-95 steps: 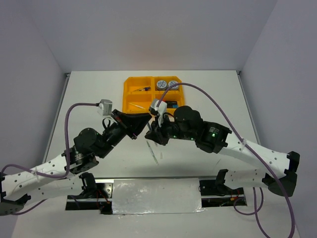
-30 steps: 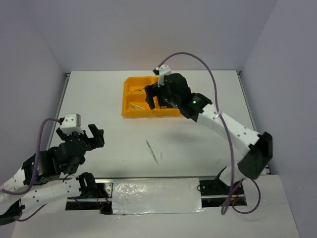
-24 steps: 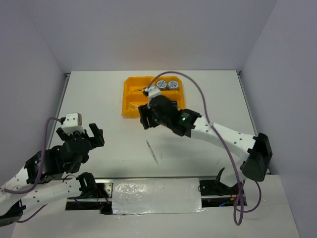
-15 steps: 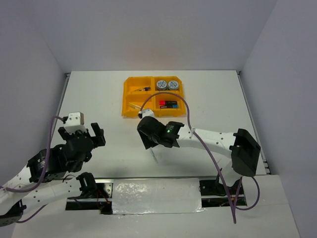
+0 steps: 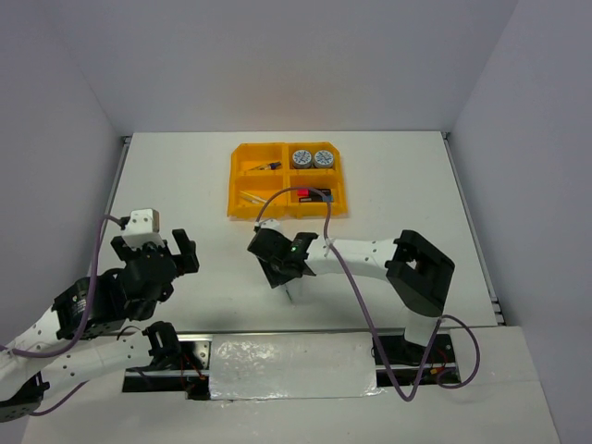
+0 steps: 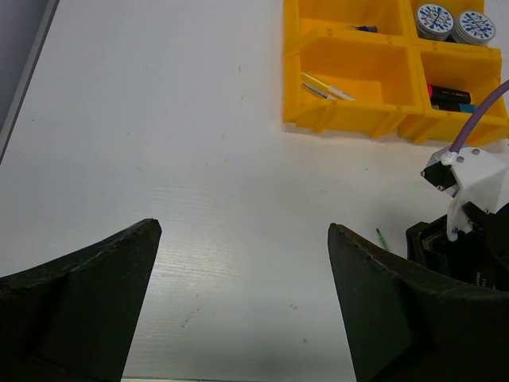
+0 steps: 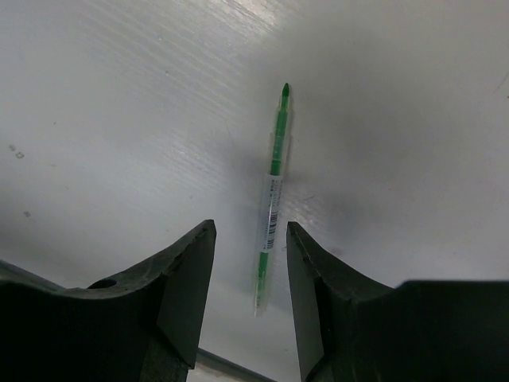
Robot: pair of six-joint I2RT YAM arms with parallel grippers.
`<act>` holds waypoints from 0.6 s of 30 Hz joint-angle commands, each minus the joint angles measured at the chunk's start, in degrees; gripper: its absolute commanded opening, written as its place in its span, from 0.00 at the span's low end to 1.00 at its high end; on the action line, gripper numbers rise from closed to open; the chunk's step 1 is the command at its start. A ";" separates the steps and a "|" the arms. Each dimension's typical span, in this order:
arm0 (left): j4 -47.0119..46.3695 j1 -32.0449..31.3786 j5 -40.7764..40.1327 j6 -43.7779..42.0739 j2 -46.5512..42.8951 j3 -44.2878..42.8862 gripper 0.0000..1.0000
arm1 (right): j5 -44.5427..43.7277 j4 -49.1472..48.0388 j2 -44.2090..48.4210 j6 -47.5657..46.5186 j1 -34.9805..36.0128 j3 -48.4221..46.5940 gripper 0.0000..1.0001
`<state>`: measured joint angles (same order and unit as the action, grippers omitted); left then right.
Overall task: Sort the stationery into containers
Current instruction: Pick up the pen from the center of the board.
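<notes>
Though mostly sorted into tray (image 5: 234, 185), left: green pen (image 7: 272, 199) on worktop (image 5: 185, 185)
Right fingers (image 7: 183, 278): apart, straddling pen
Left fingers (image 6: 87, 286): wide, empty

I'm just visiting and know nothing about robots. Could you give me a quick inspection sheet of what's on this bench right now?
Surface: white table, faint specks.
Job's things: orange tray holds two round lidded tubs, highlighters, pale pens; green pen lies on the table outside it.
Clutter: nothing seen.
Grippers: left gripper open, over bare table; right gripper open, jaws either side of the green pen, not touching.
Cables: purple cable loops from each wrist.
Surroundings: plain pale walls.
</notes>
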<state>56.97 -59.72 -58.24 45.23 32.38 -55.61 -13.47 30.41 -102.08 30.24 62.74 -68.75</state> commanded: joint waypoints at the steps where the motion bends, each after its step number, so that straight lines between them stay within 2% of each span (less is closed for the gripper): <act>1: -1.77 0.31 0.14 -0.32 -0.13 -0.99 0.99 | 1.34 -2.90 -0.83 0.52 -0.60 0.63 0.49; 13: -1.77 0.31 0.41 -0.58 -0.04 -0.99 0.99 | 3.01 -3.60 -4.70 2.81 -0.69 3.53 0.41; 16: -1.78 0.40 0.41 -0.58 0.14 -0.99 0.99 | 4.77 -4.66 -4.88 3.16 -0.08 4.24 0.19; 17: -1.60 0.31 0.32 -0.58 0.14 -1.07 0.99 | 4.95 -4.49 -5.05 3.51 0.71 4.07 0.06; 18: -1.43 0.31 0.14 -0.50 0.23 -1.25 0.99 | 5.04 -4.23 -5.23 3.77 1.24 3.80 0.05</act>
<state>56.95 -59.70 -57.56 45.19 32.38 -55.61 -11.18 27.16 -105.69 32.18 62.30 -66.15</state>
